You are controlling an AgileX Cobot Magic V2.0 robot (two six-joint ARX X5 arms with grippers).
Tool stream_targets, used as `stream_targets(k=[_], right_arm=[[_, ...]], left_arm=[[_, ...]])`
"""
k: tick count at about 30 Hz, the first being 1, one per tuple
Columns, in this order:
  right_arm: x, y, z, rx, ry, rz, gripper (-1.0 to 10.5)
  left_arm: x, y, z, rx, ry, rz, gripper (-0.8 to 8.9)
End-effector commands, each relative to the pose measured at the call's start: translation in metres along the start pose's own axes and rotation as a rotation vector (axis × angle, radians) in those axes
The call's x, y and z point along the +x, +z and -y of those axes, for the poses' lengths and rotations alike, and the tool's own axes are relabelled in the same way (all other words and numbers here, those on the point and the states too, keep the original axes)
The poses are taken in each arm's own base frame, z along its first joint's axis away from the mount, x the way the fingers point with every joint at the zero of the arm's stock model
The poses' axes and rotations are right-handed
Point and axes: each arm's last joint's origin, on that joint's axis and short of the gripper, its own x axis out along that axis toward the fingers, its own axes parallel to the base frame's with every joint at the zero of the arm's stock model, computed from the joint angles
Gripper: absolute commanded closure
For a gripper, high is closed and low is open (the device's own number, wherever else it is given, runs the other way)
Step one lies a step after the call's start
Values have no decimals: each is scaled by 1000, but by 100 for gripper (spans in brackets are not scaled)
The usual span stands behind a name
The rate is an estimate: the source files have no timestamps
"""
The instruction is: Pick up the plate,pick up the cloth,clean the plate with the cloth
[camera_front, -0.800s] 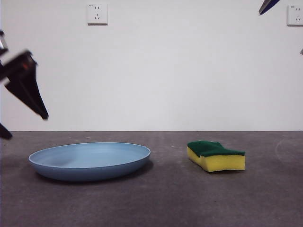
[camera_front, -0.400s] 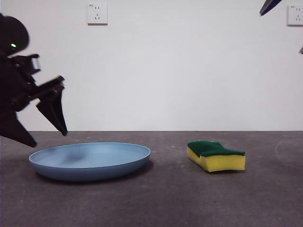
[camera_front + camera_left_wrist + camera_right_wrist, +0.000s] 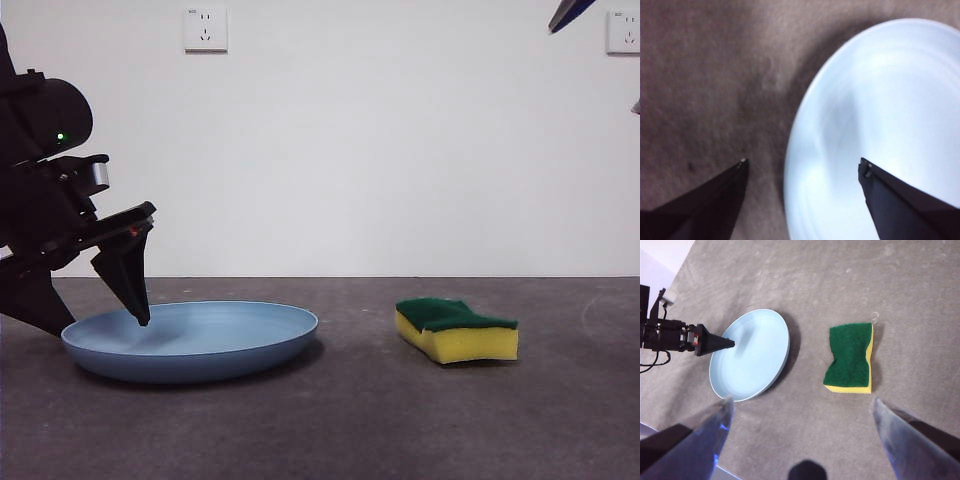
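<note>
The light-blue plate lies flat on the dark table, left of centre. My left gripper is open and low at the plate's left rim, with one jaw tip over the inside and the other outside it. In the left wrist view the rim runs between the open jaws of that gripper, and the plate fills one side. The cloth, a yellow sponge with a green top, lies to the right of the plate, apart from it. My right gripper is open and empty, high above the plate and the sponge.
The dark grey table meets a white wall with two sockets. The right arm shows only as a dark tip at the top right corner. The left arm reaches in from the table's left edge.
My left gripper has come down and to the right from the left edge, and its jaws now straddle the plate's left rim. The plate, the sponge and the right arm have not moved.
</note>
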Motion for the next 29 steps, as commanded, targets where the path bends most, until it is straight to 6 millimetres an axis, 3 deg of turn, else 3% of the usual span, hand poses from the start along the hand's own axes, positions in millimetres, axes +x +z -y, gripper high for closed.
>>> stream_targets(k=[1,3,6,7,14,18,23,29], right_arm=[[0,1,0,-12,0,6,476],[0,1,0,-12,-1,6,476],[0,1,0,-12,-1,6,476],[0,1,0,-12,-1,6,476],[2,2,1,-2,-3,-1,476],[8,4,3,7,-7,-26,476],[24,14,4,-26,-31,-77,477],[58,29,2,-125,-138,-185,478]], left_arm=[[13,-6,-3,0,8,-52,448],[17,-8,-3,2,9,-73,532],[18,-10,-2,47,8,-86,802],[18,-10,-2,57,8,-86,824],[15,-9,-1,77,6,-76,821],[1,-5,5,95,-3,-30,821],[-35,-1,16,119,-15,55,821],[-92,-6,30,180,-28,177,821]])
